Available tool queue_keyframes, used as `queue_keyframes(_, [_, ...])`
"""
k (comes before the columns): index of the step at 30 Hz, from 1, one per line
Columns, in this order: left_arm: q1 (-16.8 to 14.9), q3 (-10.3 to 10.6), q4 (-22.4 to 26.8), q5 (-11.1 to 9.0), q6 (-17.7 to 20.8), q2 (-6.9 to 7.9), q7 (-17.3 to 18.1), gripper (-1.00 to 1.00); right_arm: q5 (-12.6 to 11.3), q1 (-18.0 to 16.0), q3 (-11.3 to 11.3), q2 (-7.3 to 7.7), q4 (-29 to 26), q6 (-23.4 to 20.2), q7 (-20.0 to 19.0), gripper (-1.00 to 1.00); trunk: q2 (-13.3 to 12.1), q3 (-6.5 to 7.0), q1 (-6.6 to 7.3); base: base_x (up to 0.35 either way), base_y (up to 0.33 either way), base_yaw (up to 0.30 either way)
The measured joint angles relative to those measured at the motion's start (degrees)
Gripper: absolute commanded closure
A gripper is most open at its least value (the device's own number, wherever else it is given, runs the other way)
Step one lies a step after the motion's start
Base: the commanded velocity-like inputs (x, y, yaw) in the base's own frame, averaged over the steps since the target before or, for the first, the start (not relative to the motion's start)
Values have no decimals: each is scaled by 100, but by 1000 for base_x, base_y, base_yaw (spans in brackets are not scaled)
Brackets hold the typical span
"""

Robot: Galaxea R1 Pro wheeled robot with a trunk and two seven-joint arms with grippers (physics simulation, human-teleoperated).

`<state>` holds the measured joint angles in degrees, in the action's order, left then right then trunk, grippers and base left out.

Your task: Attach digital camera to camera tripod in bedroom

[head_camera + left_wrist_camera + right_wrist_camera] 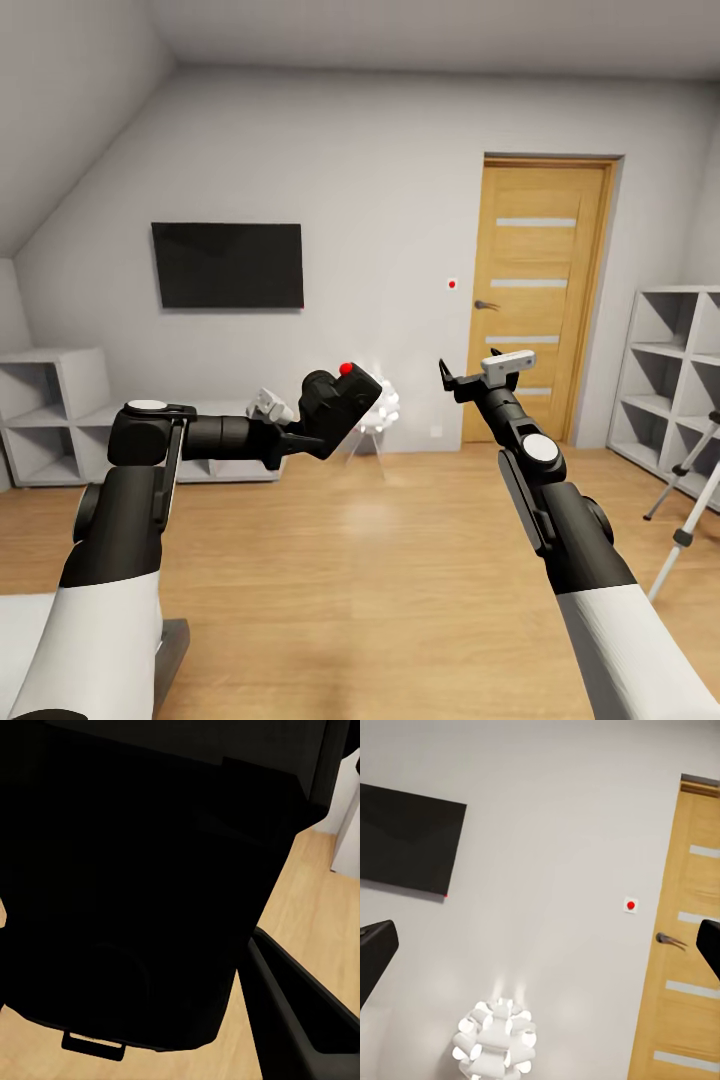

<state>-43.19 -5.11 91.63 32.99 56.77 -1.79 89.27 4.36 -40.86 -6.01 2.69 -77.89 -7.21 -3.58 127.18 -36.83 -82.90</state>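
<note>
The left gripper (pixel 300 428) is clenched on the chunky black digital camera with a red button (pixel 338 398), held above the wood plank floor (pixel 380 560). The right gripper (pixel 458 378) is released, empty. The silver-legged camera tripod (pixel 690 500) stands far right by the white cube shelves (pixel 665 370); a white ball-cluster lamp (pixel 378 405) stands behind the camera.

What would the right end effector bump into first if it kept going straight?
Probably the wall. The open right end effector points at bare wall between the TV and the door, above the lamp. Nothing seems nearer, though depth is hard to judge.
</note>
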Motion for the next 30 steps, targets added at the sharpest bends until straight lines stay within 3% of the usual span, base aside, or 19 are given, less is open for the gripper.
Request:
queue_keyframes(15, [0, 49, -126, 1, -8, 7, -14, 100, 1, 2, 3, 2, 36, 0, 0, -100, -602, 269, 330, 0, 0, 0])
queue_keyframes(24, [0, 427, -472, 2, -7, 34, -290, 100, -1, 3, 4, 1, 37, 0, -3, -100, -963, 431, 527, 0, 0, 0])
queue_keyframes(28, [1, 797, -733, 13, -5, 47, -756, 100, -1, 3, 3, 1, 38, 0, 0, -100, -1124, 502, 615, 0, 0, 0])
queue_keyframes(30, [0, 859, -808, 5, -1, 48, -877, 100, 0, 3, 4, 0, 38, 0, 1, -100, -1204, 539, 659, 0, 0, 0])
